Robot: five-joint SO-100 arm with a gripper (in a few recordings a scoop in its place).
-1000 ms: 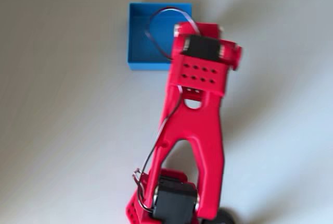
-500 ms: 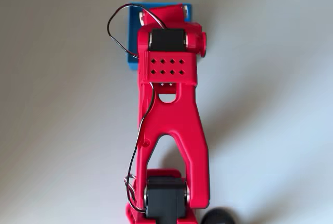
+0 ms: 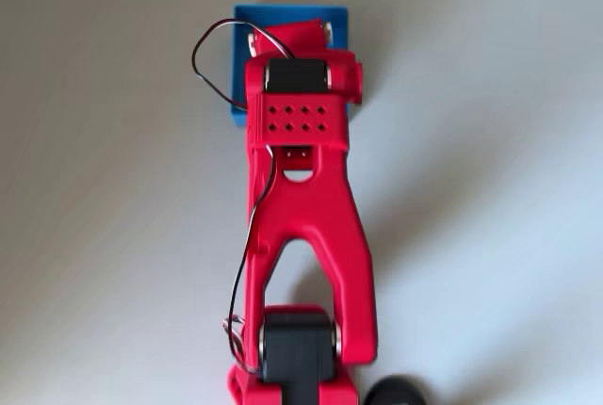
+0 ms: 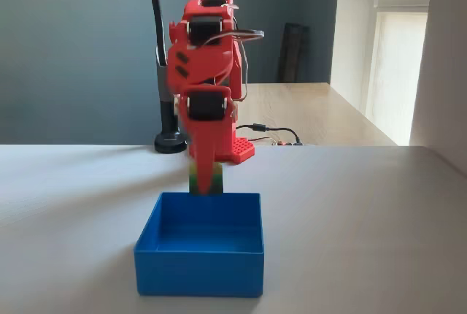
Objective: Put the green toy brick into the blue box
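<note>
Looking down from overhead, you see the red arm (image 3: 301, 207) stretched across the blue box (image 3: 241, 66) on the pale bench (image 3: 113, 235), its own bulk covering the box floor. From the fixed view, your pincer (image 4: 205, 175) hangs above the box's far wall (image 4: 208, 196), clamped on the green toy brick (image 4: 207, 180). Expect a light, rigid, smooth-sided piece, best pinched across its flat sides.

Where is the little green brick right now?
In the fixed view, the green toy brick sits between the red arm's jaws, just above the blue box's far wall.
</note>
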